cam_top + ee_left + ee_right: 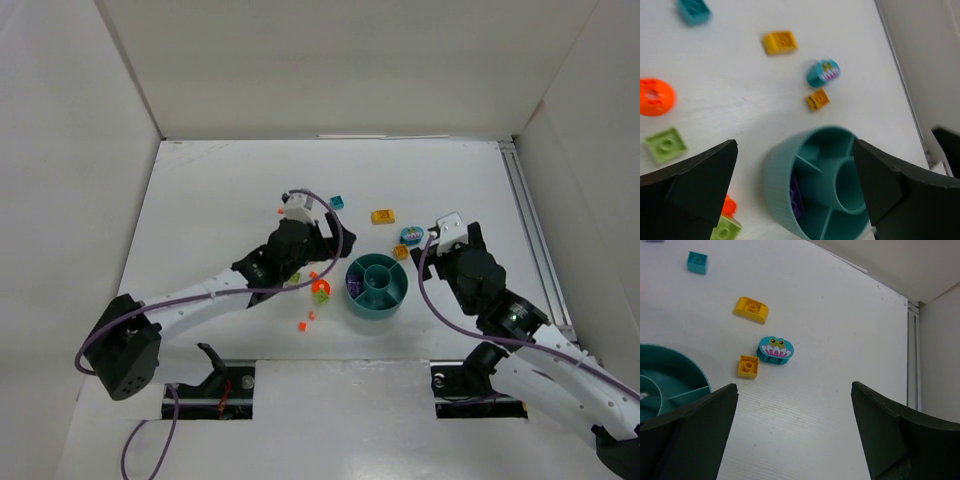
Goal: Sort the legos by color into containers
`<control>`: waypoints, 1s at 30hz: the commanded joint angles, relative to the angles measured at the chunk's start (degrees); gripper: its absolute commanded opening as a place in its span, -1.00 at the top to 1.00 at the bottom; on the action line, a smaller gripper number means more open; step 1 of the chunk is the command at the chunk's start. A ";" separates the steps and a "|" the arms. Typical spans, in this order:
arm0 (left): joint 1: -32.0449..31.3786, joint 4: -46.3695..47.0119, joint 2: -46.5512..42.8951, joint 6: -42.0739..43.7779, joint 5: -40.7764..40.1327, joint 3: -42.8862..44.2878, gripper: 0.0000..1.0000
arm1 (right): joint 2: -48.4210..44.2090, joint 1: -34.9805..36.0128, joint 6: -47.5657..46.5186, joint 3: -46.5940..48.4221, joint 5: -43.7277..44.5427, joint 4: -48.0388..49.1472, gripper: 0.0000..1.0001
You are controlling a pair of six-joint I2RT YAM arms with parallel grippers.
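Between the wide-spread fingers of your left claw (794, 150), which holds nothing, sits the teal dish (776, 185), well below the tips. One purple brick (796, 197) lies in a wedge of it. The other sections you can see look bare, so I judge the sorting barely begun. Beyond the dish, ahead of this claw on the table (740, 75), wait a small yellow square (817, 99), a teal frog piece (823, 73), a yellow curved brick (780, 42) and a teal brick (694, 10). Off past the finger at the left of its wrist view lie an orange round piece (655, 96) and a lime plate (666, 144), with more orange and lime bits in view beside that finger. Your right claw (794, 390) is equally wide open and empty, the yellow and teal pieces ahead of it and the dish rim in view beside one finger.
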 commanded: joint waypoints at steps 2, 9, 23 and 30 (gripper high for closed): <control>9.30 -14.02 1.65 0.99 -7.37 9.76 -1.00 | 0.32 -0.27 0.62 0.15 1.41 0.61 -0.99; 22.95 -20.89 19.64 5.04 -3.85 24.79 -1.00 | 5.68 -0.27 2.89 3.39 7.37 0.61 -0.99; 27.08 -32.41 43.93 6.89 -5.62 52.48 -0.87 | 29.14 -14.93 10.64 18.95 6.95 -8.44 -0.99; 27.69 -34.52 51.75 7.41 -4.12 59.69 -0.68 | 34.25 -18.99 10.11 21.41 4.57 -8.97 -0.93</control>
